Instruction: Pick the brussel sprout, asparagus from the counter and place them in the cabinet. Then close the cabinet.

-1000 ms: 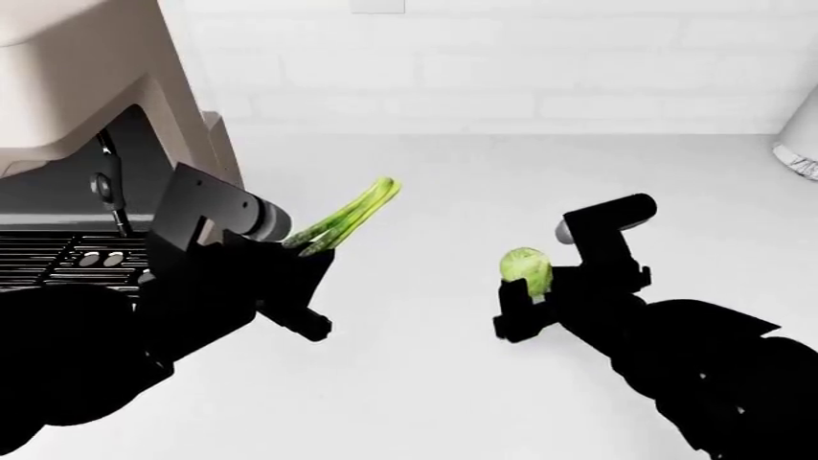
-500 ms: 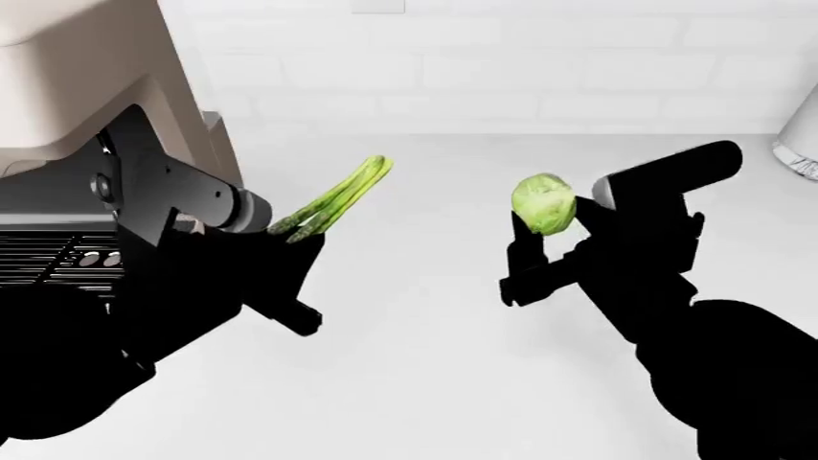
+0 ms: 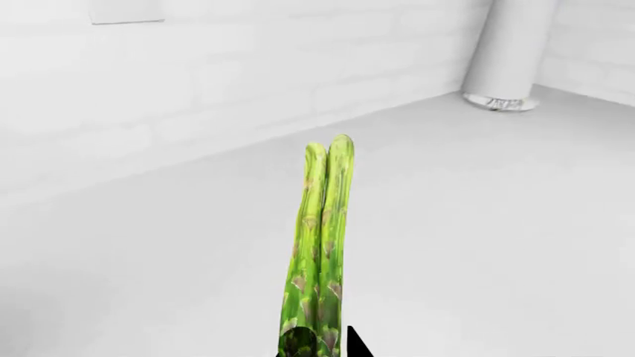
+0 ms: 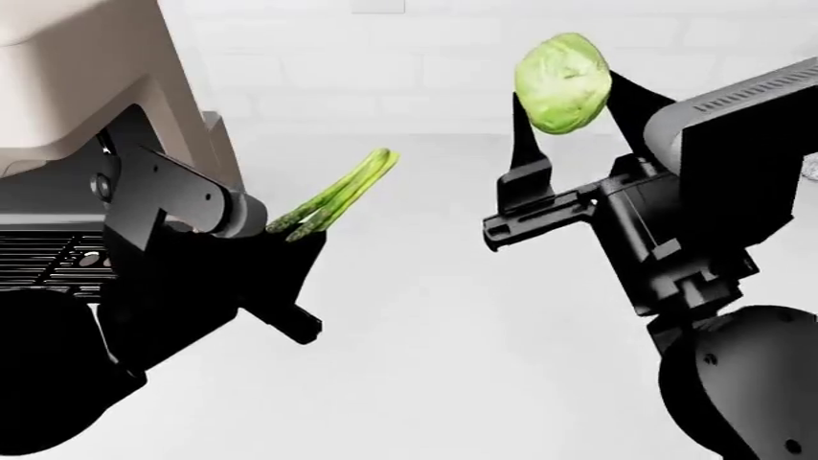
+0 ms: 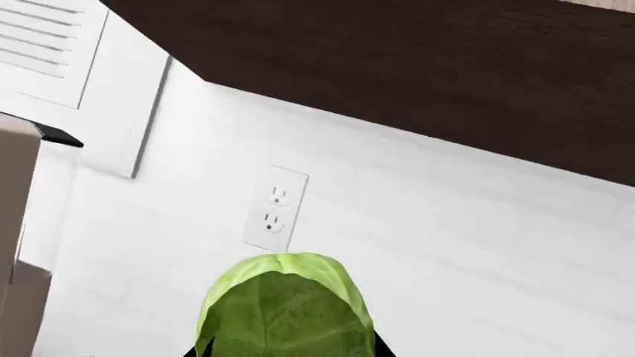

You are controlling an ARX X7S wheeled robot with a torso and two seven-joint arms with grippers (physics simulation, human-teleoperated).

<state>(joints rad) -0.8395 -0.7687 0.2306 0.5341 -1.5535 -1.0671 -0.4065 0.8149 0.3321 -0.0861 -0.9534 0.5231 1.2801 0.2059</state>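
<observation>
Already both items are off the desk (image 4: 511, 316). Left hand (image 4: 301, 230) is clamped on the asparagus (image 4: 339, 203), its spears pointing toward the wall; right hand (image 4: 562, 91) grips the sprout (image 4: 562, 81), raised high before the wall. Left to do: placing both in the cabinet and closing it.

Brussel sprout (image 4: 561, 82) aloft (asparagus (image 4: 335, 204) lower)
</observation>
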